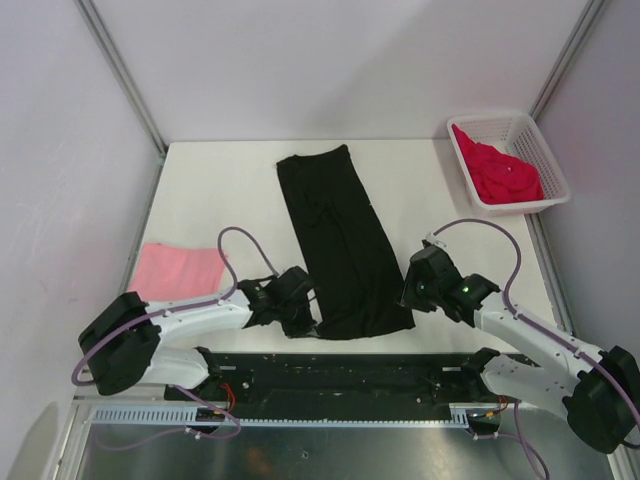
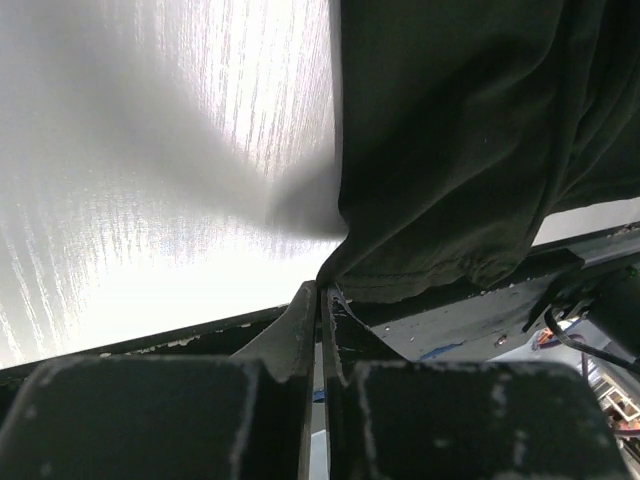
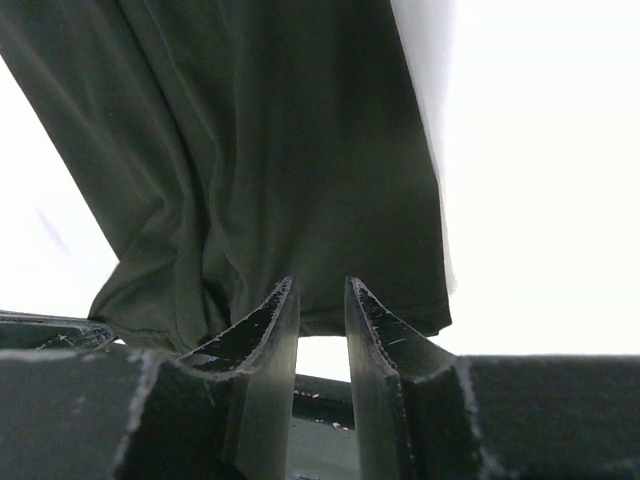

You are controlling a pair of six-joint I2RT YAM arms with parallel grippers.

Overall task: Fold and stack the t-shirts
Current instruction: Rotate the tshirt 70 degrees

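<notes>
Black cloth is the thing to watch: the black t-shirt (image 1: 340, 240) lies in the middle of the white table (image 1: 225, 190). It is folded into a long thin strip that runs from 12 o'clock down to 6 o'clock, leaning a little. The pink t-shirt (image 1: 175, 268) lies flat and folded at 8 o'clock, near the table's edge. The red t-shirt (image 1: 500, 175) is a crumpled heap inside the white basket (image 1: 537, 135) at 2 o'clock.

Both arms are at the near end of the strip. The left claw (image 2: 318, 292) is squeezed tight at the 7 o'clock corner. The hem corner sits right at its tips, so I think it is pinching the cloth. The right claw (image 3: 322, 292) is at the 5 o'clock corner. Its fingers stand a little apart with the black hem and some bright table showing between them, so it holds nothing. The cloth reaches past its tips.

I think the step is folding the strip in half, near end to far end. Next the right claw needs to slide onto its corner and close. Then both corners should lift together toward 12 o'clock, level, so the strip does not twist.

I see no words, tags or brand names anywhere, and no picture shows on the black cloth
</notes>
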